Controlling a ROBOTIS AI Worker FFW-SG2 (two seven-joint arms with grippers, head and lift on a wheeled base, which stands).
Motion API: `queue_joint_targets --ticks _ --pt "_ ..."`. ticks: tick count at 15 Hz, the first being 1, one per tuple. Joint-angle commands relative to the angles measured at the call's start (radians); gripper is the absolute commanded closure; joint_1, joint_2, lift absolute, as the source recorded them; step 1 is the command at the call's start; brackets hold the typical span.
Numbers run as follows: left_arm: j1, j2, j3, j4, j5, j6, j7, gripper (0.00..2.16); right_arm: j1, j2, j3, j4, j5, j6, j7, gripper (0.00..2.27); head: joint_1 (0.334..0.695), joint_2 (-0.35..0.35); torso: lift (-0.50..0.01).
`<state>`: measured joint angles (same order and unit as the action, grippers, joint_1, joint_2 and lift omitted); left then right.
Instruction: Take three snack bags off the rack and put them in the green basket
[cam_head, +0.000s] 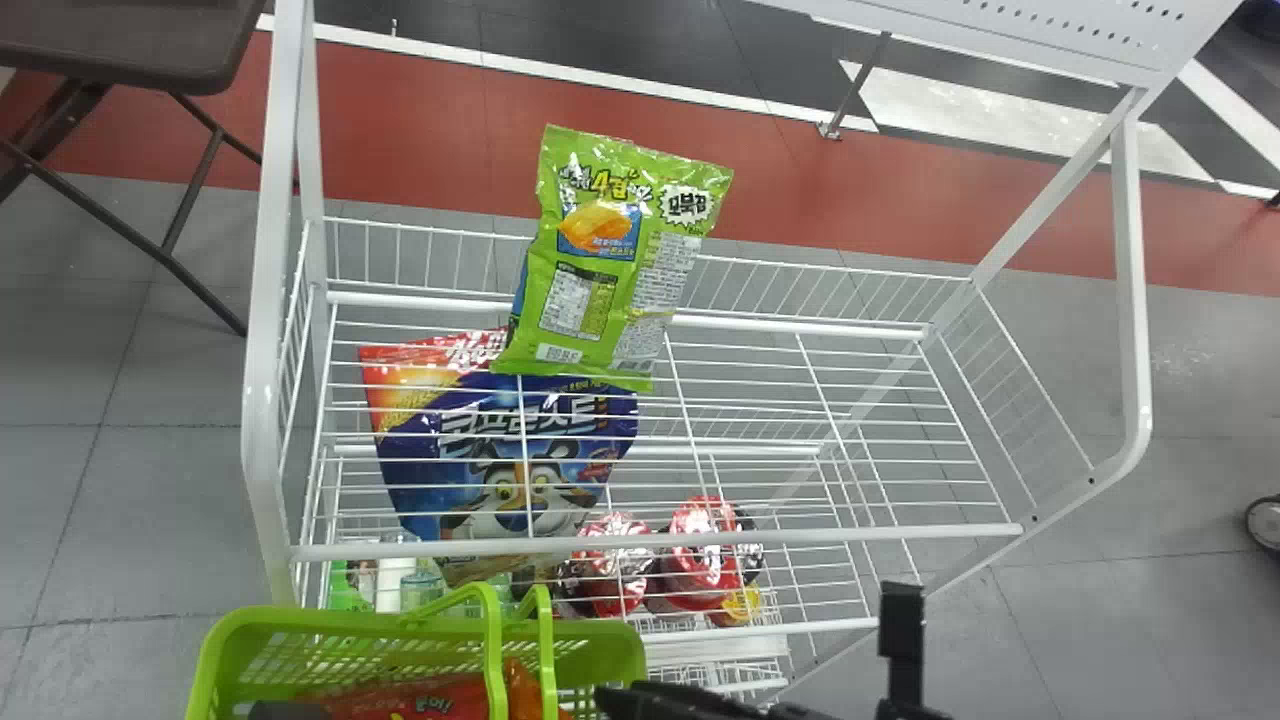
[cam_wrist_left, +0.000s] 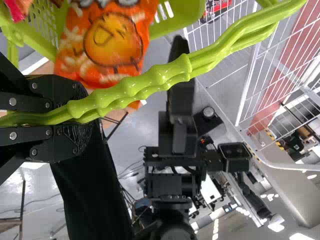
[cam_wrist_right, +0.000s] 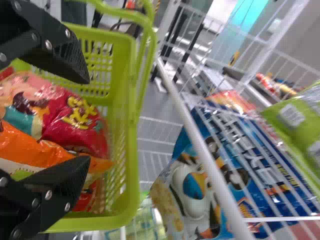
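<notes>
Head view: green snack bag (cam_head: 612, 262), long axis fore-and-aft, ahead-left of your right end effector (cam_wrist_right: 89, 119), wide open, empty; your left end effector (cam_wrist_left: 82, 117) clasps basket handles (cam_wrist_left: 150, 82).

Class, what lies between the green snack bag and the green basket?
In the head view, a blue bag lies there beneath the wires of the rack, then its white front rail.
</notes>
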<state>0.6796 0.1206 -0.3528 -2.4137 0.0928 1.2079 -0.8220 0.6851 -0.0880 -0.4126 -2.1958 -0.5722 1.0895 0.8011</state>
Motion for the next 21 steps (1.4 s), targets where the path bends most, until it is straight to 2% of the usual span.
queue_joint_targets --ticks 1,2,5,7,10,11,14,18,21 --pt "0.0 -0.001 0.0 0.002 -0.002 0.0 0.001 1.54 -0.021 0.036 -0.08 -0.032 -0.032 -0.004 0.046 0.06 0.695 -0.35 -0.026" --pt "0.0 -0.002 -0.002 0.004 -0.004 0.0 0.004 1.54 -0.025 0.054 -0.101 -0.038 -0.032 -0.105 0.084 0.06 0.695 -0.35 -0.026" --pt "0.0 -0.006 -0.006 0.011 -0.007 -0.003 0.018 1.54 0.007 0.086 -0.064 -0.055 0.021 -0.694 0.07 0.06 0.695 -0.35 -0.026" --pt "-0.003 -0.009 -0.006 0.019 -0.007 -0.003 0.02 1.54 0.039 0.089 0.006 -0.094 0.084 -0.894 -0.079 0.06 0.695 -0.35 -0.026" --pt "-0.008 -0.013 -0.006 0.039 -0.007 -0.018 0.021 1.54 0.087 0.089 0.161 -0.205 0.222 -0.839 -0.384 0.06 0.695 -0.35 -0.026" --pt "-0.008 -0.015 -0.005 0.044 -0.007 -0.03 0.021 1.54 0.096 0.089 0.232 -0.232 0.29 -0.808 -0.508 0.06 0.695 -0.35 -0.026" --pt "-0.008 -0.018 -0.005 0.056 -0.007 -0.043 0.02 1.54 0.11 0.089 0.383 -0.239 0.423 -0.878 -0.7 0.05 0.695 -0.35 -0.026" --pt "-0.009 -0.016 -0.002 0.061 -0.007 -0.049 0.018 1.54 0.113 0.089 0.411 -0.206 0.453 -1.013 -0.691 0.04 0.695 -0.35 -0.026" --pt "-0.009 -0.016 0.0 0.061 -0.007 -0.049 0.017 1.54 0.116 0.089 0.411 -0.202 0.451 -1.029 -0.68 0.04 0.695 -0.35 -0.026"
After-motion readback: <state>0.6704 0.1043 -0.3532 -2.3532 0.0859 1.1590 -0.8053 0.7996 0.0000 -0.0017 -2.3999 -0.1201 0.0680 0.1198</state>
